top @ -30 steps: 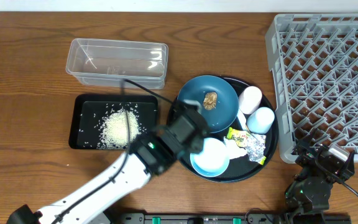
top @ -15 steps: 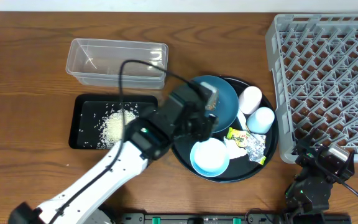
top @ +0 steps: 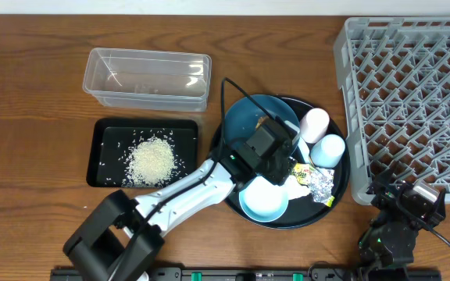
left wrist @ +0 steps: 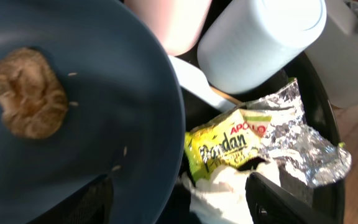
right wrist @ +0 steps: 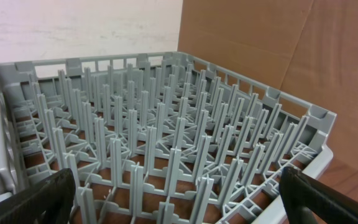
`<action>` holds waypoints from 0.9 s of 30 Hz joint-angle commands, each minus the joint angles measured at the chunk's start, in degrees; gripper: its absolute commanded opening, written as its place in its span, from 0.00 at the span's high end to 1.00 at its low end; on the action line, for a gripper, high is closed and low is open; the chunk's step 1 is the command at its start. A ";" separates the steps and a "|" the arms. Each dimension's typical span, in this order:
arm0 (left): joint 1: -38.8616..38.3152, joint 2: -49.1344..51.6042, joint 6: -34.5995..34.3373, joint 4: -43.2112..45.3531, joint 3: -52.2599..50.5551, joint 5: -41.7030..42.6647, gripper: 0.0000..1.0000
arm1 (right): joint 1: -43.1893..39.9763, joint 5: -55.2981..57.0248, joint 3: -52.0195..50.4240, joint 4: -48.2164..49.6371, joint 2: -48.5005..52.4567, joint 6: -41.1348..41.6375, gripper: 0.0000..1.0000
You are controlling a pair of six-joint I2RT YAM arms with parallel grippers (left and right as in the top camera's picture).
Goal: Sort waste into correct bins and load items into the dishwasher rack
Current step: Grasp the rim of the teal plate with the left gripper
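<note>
Since only the rice (top: 151,160) is binned, in the black tray (top: 100,133) well left of the left hand (left wrist: 180,190), most is pending: brown lump (left wrist: 25,93) on plate (left wrist: 110,74), wrapper (left wrist: 219,146) and foil (left wrist: 294,134) just ahead of its spread fingers (left wrist: 95,202); rack (top: 412,101) empty, right hand (right wrist: 179,199) parted.

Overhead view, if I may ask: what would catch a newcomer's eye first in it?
The big grey dishwasher rack fills the right side. At centre, the left hand hovers open over a round black tray crowded with a dark-blue plate, a white cup, a light-blue cup and a pale-blue bowl. To the left, a heap of white rice lies in the shallow black tray.
</note>
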 commanded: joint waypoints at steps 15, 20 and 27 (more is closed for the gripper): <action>-3.21 6.47 7.23 2.99 0.87 -14.38 0.31 | 0.13 0.63 -0.07 -0.39 -0.13 -0.28 0.01; -3.26 6.47 7.26 3.74 0.87 -14.40 0.43 | 0.13 0.61 -0.07 -0.39 -0.13 -0.28 0.01; -3.26 6.51 7.21 2.97 0.85 -13.64 0.51 | 0.13 0.63 -0.07 -0.39 -0.13 -0.28 0.01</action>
